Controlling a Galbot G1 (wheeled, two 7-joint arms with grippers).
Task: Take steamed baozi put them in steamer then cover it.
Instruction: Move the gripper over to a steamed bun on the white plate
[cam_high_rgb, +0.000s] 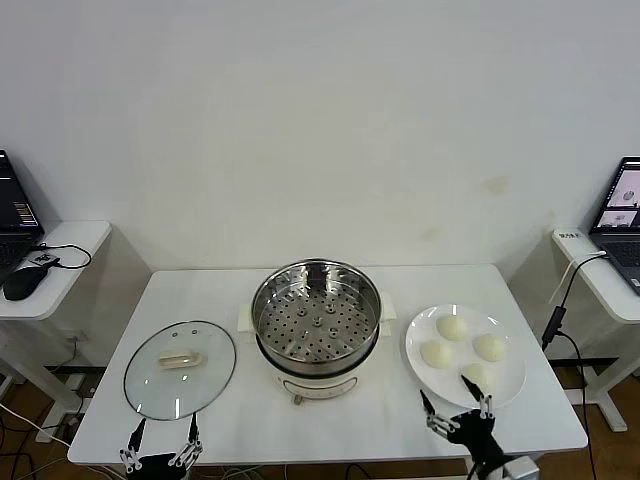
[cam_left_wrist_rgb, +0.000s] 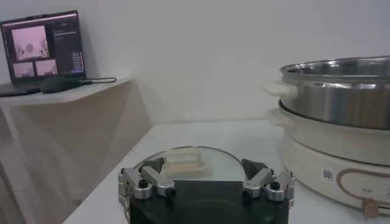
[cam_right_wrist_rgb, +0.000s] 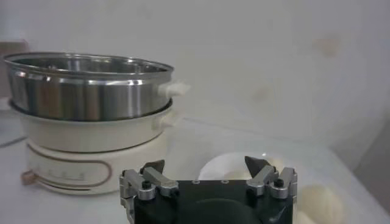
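Nothing of the task is done yet: the four steamed baozi (cam_high_rgb: 462, 349) sit on a white plate (cam_high_rgb: 512, 390) toward the table's (cam_high_rgb: 330, 430) right edge, and the steamer (cam_high_rgb: 316, 318) in the middle shows only its bare perforated tray. The cover (cam_high_rgb: 180, 368) lies flat near the left edge (handle up). The left claw (cam_high_rgb: 160, 452) and right claw (cam_high_rgb: 458, 412) hover over the front edge, both spread and holding nothing, so every bun and the lidding remain.
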